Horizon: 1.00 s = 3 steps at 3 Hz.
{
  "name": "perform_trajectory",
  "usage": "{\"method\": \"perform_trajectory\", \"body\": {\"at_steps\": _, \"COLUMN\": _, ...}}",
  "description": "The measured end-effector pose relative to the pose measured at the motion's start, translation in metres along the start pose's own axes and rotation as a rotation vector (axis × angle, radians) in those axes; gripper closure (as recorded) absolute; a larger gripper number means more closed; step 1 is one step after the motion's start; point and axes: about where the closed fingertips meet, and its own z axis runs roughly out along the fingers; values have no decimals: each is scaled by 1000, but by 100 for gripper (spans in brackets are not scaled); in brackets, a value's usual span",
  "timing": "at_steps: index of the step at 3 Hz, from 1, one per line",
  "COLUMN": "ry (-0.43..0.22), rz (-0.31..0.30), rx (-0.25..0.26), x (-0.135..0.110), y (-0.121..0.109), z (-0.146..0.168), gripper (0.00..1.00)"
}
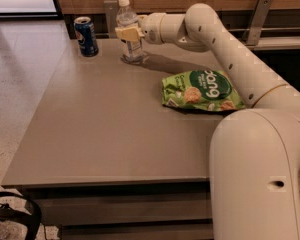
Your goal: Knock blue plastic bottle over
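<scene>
Blue plastic bottle [132, 51]: upright, white cap on, standing near far edge of table [105, 129], left of centre.
Gripper [128, 33]: cream-coloured, over table's far edge, set against bottle's upper body. Open or closed: cannot tell.
Arm [215, 39]: white, stretched above table's right side toward far edge.
Blue soda can [86, 36]: upright at table's far left corner, apart from bottle.
Green snack bag [202, 90]: lying flat on table's right half, under the arm.
</scene>
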Motion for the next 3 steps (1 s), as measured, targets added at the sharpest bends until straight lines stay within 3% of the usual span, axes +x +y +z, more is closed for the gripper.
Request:
{"method": "perform_trajectory", "body": {"at_steps": 2, "ry": -10, "rz": 37, "rx": -13, "x": 0, "y": 0, "z": 3, "gripper": 100}}
{"method": "perform_trajectory", "body": {"at_steps": 3, "ry": -10, "rz": 38, "rx": -18, "x": 1, "y": 3, "z": 7, "gripper": 81}}
